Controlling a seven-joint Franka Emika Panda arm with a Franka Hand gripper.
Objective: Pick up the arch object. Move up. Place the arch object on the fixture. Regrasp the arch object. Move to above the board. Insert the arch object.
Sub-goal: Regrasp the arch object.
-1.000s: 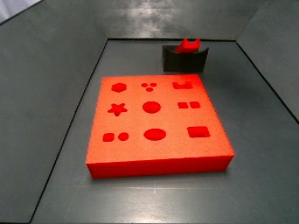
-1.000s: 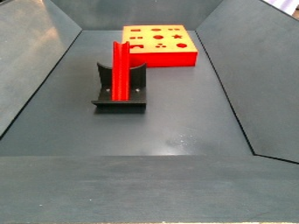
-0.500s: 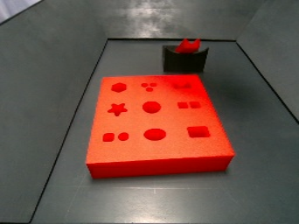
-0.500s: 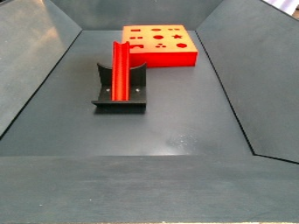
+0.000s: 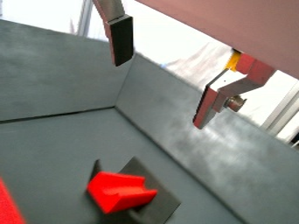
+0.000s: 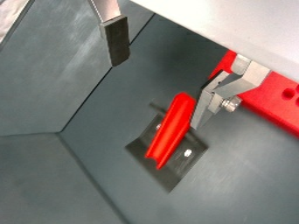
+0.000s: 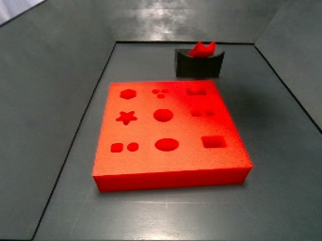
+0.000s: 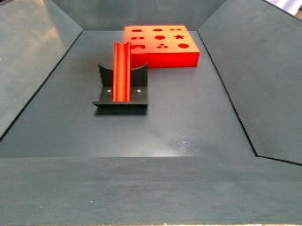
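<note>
Above, claw open, slim red arch object

One side view looks down over the board toward the fixture at 12 o'clock; its opposite looks over the fixture toward the board. Both wrist views peer close past the gripper, sharing the fixture.
</note>
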